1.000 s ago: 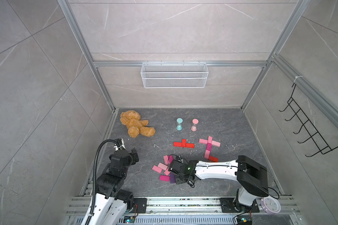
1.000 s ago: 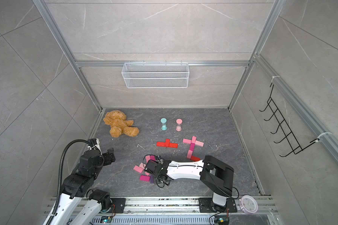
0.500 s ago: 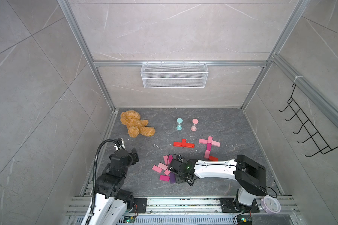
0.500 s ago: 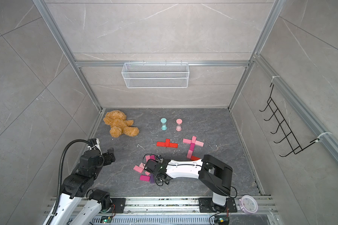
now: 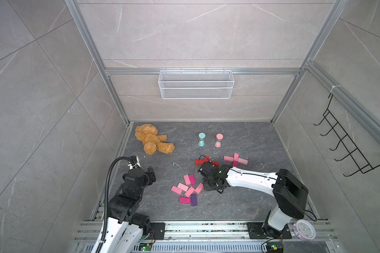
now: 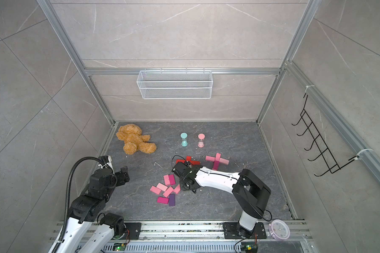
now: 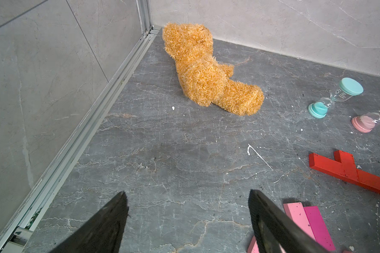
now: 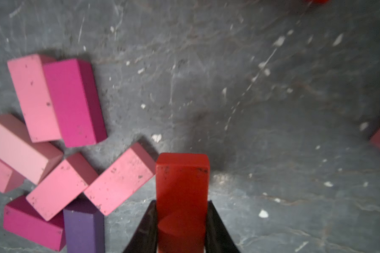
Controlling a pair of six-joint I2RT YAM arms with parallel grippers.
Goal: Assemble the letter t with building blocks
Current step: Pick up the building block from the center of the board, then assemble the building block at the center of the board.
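1. The table [image 5: 239,203]: dark grey stone-look top that carries everything below.
2. The teddy bear [image 5: 151,140]: lies at the far corner on my left, well apart from the work.
3. The heap of loose blocks [image 5: 188,190]: 8 lying flat, pink and magenta with 1 purple, several touching.
4. My left end effector [image 7: 187,193]: jaws wide apart and empty, over bare table near the heap.
5. My right end effector [image 8: 181,204]: jaws closed on 1 red block [image 8: 181,175], just beside the heap. I cannot tell whether it has left the table.
6. The pink cross [image 5: 235,159]: a pink bar crossed by magenta, beyond my right arm.
7. The red figure [image 7: 347,172]: a bar with 1 short stub, which I judge an unfinished t.

Step in hand: the pick is made. The next move calls for lifting clear of the heap, carrying the block to the red figure, lining it up with the stub and setting it down touching without shoving.
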